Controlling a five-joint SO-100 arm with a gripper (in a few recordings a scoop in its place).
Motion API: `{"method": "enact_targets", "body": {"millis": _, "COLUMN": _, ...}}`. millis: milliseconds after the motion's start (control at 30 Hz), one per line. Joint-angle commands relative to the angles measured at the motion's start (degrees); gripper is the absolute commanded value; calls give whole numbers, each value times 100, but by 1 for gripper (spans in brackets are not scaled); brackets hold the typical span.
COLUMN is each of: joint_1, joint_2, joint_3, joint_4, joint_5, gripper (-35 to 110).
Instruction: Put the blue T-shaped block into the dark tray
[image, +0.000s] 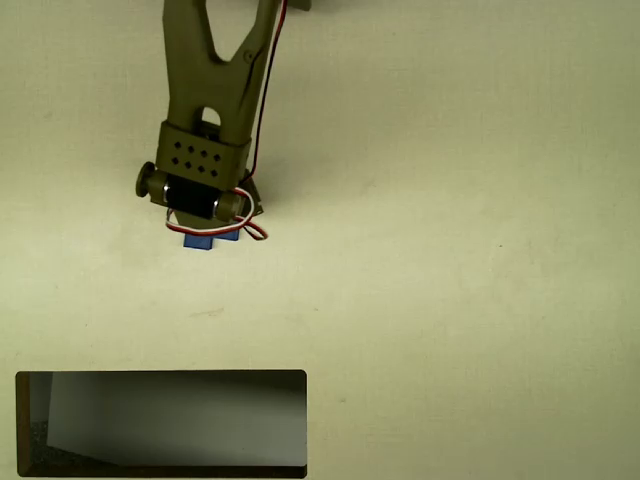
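Pale table (450, 200): blue block (205, 239) under hand (212, 222).

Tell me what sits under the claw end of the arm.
Under the claw, the blue T-shaped block peeks out on the table. Most of it is covered, so its outline and any grip on it cannot be seen. The dark tray lies apart, nearer the bottom edge.

Matt pale table (450, 250); dark tray (160, 420) with soft grey sheen
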Motion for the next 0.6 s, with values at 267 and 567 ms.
{"method": "enact_targets", "body": {"millis": 267, "joint_1": 290, "joint_2": -1011, "joint_3": -1872, "joint_4": 35, "joint_5": 246, "gripper": 0}}
{"method": "enact_targets", "body": {"millis": 567, "joint_1": 352, "joint_2": -1485, "joint_3": -2602, "joint_4": 53, "joint_5": 316, "gripper": 0}}
